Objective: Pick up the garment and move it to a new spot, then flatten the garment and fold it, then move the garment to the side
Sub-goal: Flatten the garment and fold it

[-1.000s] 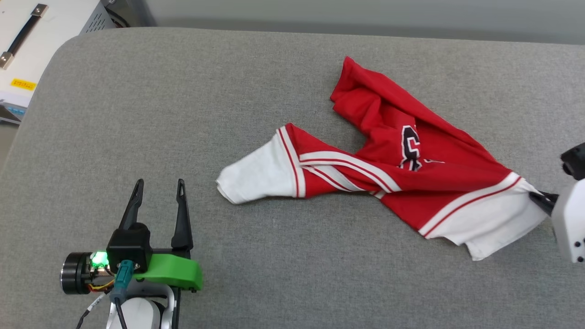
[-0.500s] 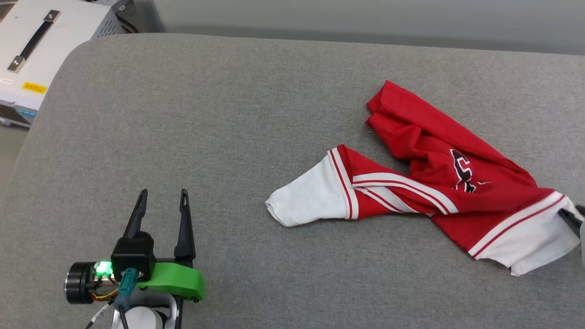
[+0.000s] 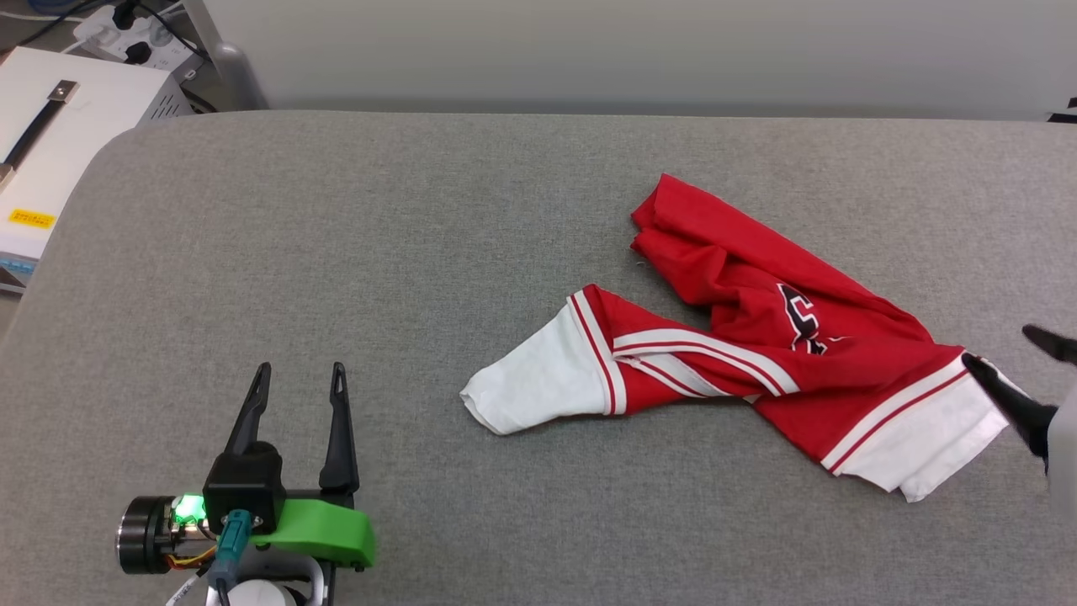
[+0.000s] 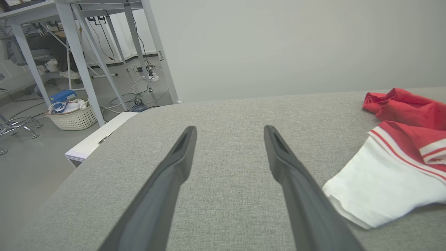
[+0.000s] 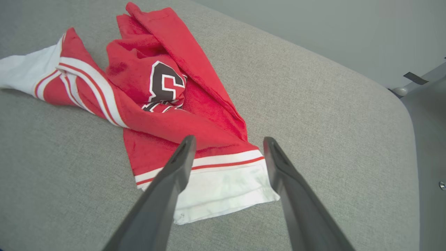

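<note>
Since the garment (image 3: 736, 337) lies loose on the grey desk (image 3: 421, 210) with nothing pinching it, the pick-and-move step is judged finished or nearly so (whether this is the new spot cannot be told).

- Position: the garment is found right of the desk's middle, stretched slantwise, one white sleeve (image 3: 530, 391) pointing toward the left, the other white sleeve (image 3: 917, 442) at the near right end.
- Condition: not flat. The red body is bunched and rolled over itself, the striped trim is twisted across the middle, and the dark emblem (image 3: 799, 320) is half buried in creases.
- Right tool (image 5: 229, 139): fingers spread wide, poised over the right sleeve's edge, one to each side of it; nothing is held. Contact with the cloth cannot be settled.
- Left tool (image 3: 301, 368): fingers spread, empty, held above the near left of the desk, apart from the garment.

Left to do, by this reading: the flattening, the fold and the final move to the side. None of these is seen begun. Most of the task is judged outstanding.
</note>
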